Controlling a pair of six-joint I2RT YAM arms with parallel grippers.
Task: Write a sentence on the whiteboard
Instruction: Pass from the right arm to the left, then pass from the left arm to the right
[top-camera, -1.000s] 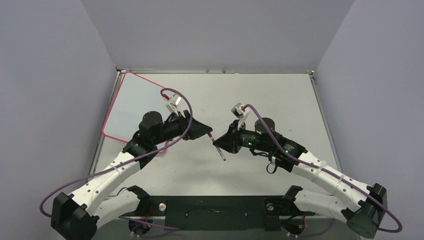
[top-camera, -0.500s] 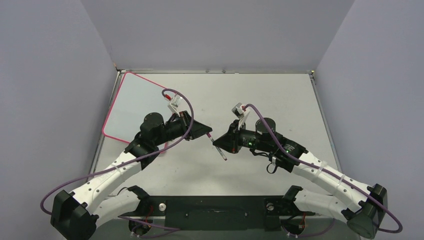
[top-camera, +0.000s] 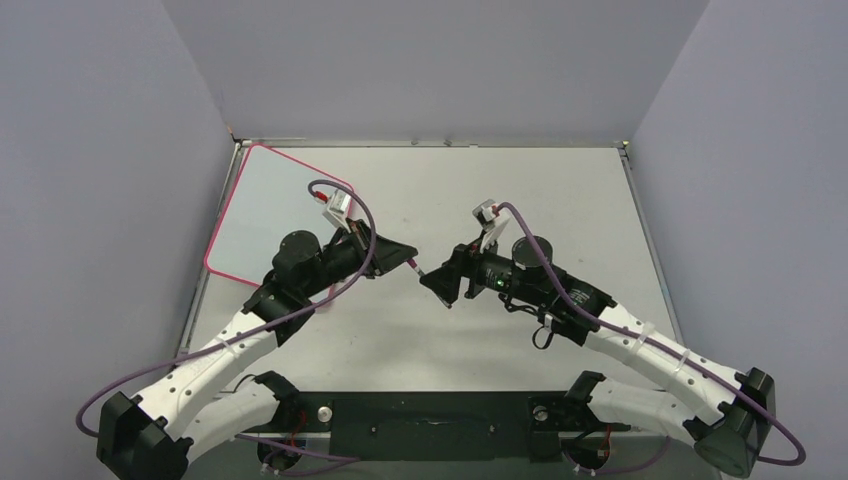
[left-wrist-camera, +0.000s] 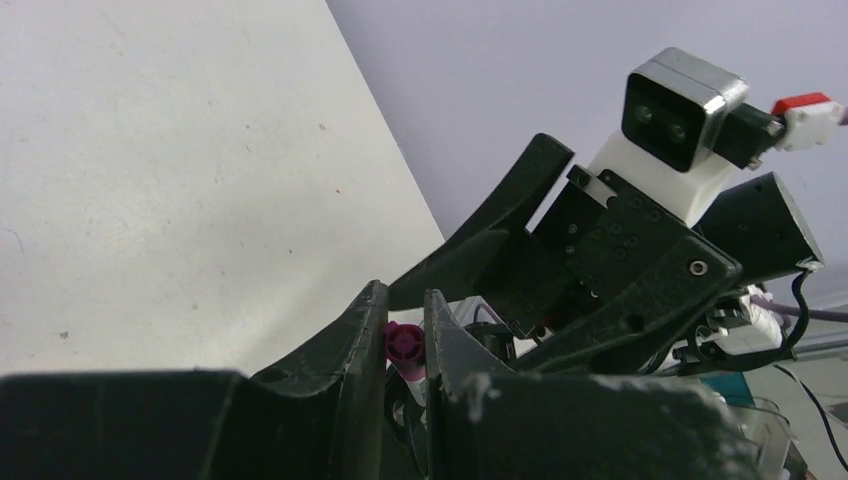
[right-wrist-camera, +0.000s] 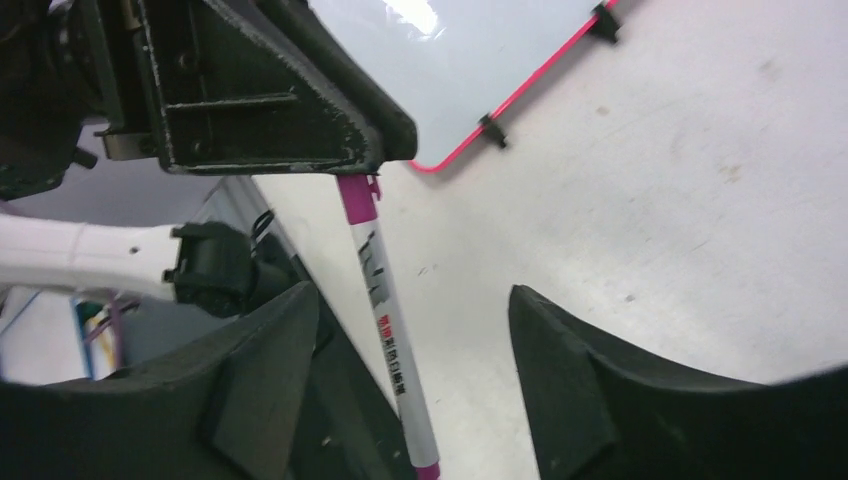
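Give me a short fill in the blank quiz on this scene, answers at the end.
The left gripper is ____ on the magenta end of the marker.
The right gripper has its jaws ____ around the marker's barrel.
The whiteboard lies nearest the ____ arm.
Missing words: shut; open; left.

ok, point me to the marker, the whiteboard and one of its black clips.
marker (right-wrist-camera: 385, 320): right wrist view, mid-barrel, on the printed label.
whiteboard (top-camera: 262, 205): top external view, bare white surface.
black clip (right-wrist-camera: 491, 130): right wrist view, on the clip at the pink frame.
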